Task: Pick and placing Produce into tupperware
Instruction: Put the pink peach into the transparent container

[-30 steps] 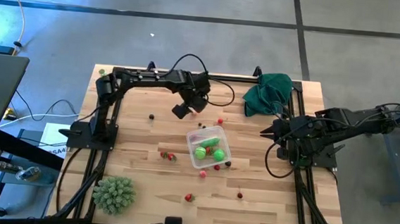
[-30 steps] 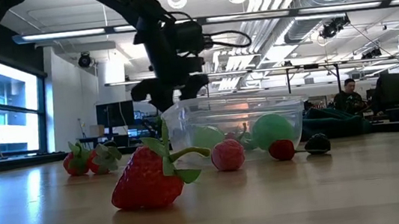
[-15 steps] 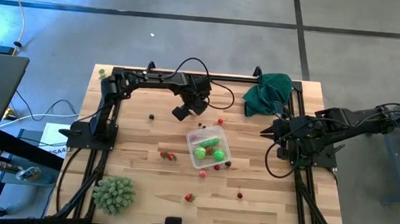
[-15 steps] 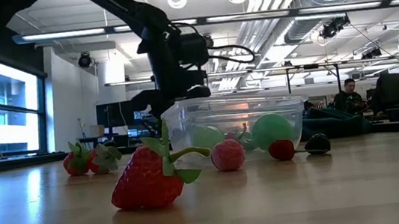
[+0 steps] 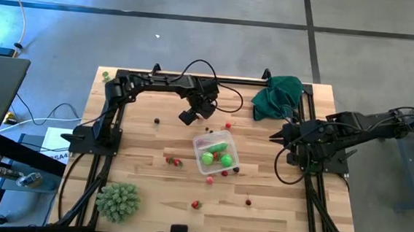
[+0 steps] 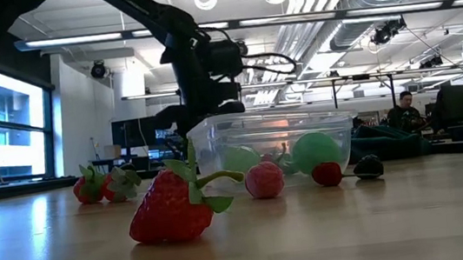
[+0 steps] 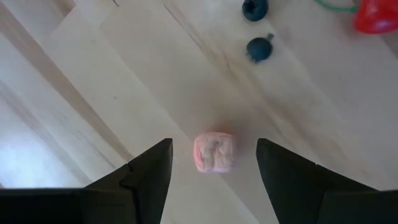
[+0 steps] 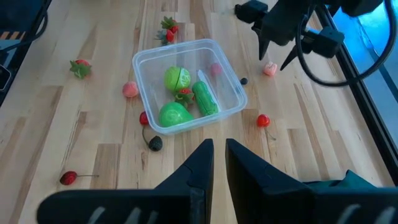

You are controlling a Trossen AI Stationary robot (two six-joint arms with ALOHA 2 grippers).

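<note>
My left gripper (image 7: 214, 169) points down over the table just beyond the tupperware's far side, open. Its two fingers stand on either side of a small pink berry piece (image 7: 214, 152) lying on the wood, with gaps on both sides. The right wrist view shows the same gripper (image 8: 277, 53) above that piece (image 8: 269, 68). The clear tupperware (image 5: 199, 142) sits mid-table and holds bright green pieces (image 8: 177, 79) and a little red. More produce lies loose around it. My right gripper (image 8: 219, 158) hangs shut and high at the table's right side.
Two dark berries (image 7: 258, 48) and a red cherry (image 8: 263, 120) lie close to the pink piece. A large strawberry (image 6: 175, 208) lies near the front edge. A spiky pale-green ball (image 5: 118, 201) stands front left, and a dark green cloth (image 5: 276, 95) lies far right.
My left gripper has sunk a little toward the table beyond the tupperware. Nothing on the table has moved.
</note>
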